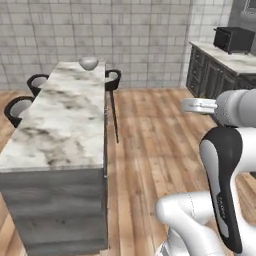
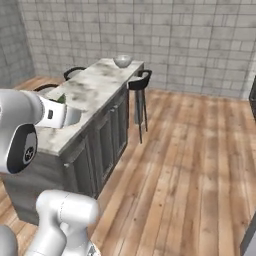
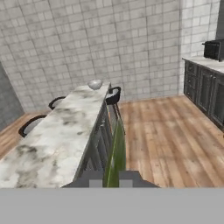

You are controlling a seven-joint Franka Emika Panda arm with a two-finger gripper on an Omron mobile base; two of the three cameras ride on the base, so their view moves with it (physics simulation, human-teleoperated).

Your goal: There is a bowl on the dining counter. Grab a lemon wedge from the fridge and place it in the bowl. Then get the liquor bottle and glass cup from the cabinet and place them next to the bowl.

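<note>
The pale bowl (image 1: 89,63) (image 2: 122,61) (image 3: 95,84) stands at the far end of the long marble dining counter (image 1: 65,125) (image 2: 95,90) (image 3: 52,140). My gripper (image 3: 110,180) is shut on the lemon wedge (image 3: 116,148), a dark green sliver that sticks up between the finger tips. The hand (image 1: 192,105) (image 2: 65,116) hovers over the wooden floor beside the counter's near end, well short of the bowl. A speck of the green lemon wedge (image 2: 61,98) shows above the hand.
Black-backed stools (image 1: 112,80) (image 1: 37,82) (image 1: 17,110) stand around the counter's far part. At the right, dark cabinets with a marble worktop (image 1: 225,62) carry a black appliance (image 1: 234,39). Open wood floor (image 1: 160,135) lies between.
</note>
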